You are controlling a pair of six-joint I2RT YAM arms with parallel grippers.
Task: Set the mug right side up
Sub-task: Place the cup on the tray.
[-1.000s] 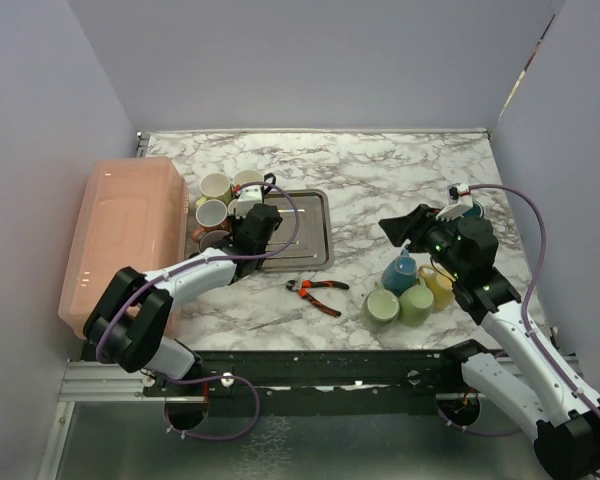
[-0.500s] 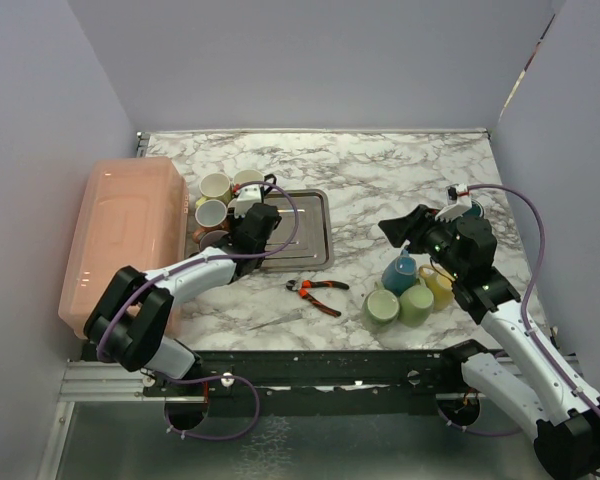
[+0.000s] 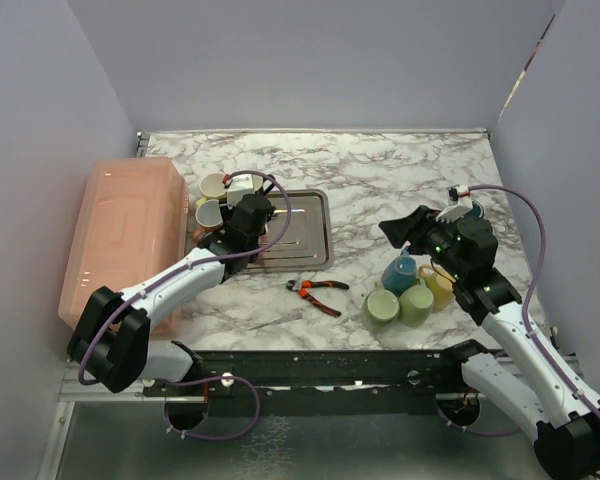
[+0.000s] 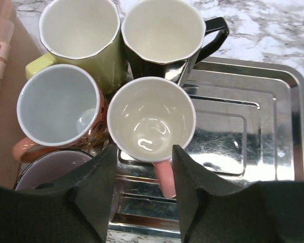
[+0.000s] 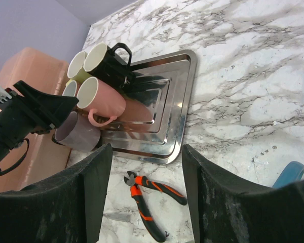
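Observation:
The pink mug stands right side up, mouth upward, on the left part of the steel tray; its pink handle points toward my left gripper. My left gripper hovers just above it, open, with the handle in the gap and touching neither finger. In the right wrist view the same mug stands among the others. My right gripper hangs open over the table's right half, holding nothing.
Around the pink mug stand a yellow-green mug, a black mug, a peach mug and a greyish one. Pliers lie mid-table. Several mugs cluster at the right. A pink bin flanks the left.
My left gripper was shut a second ago and has opened, letting go of the pink mug's handle, and has shifted slightly toward the far left. The right arm has not moved.

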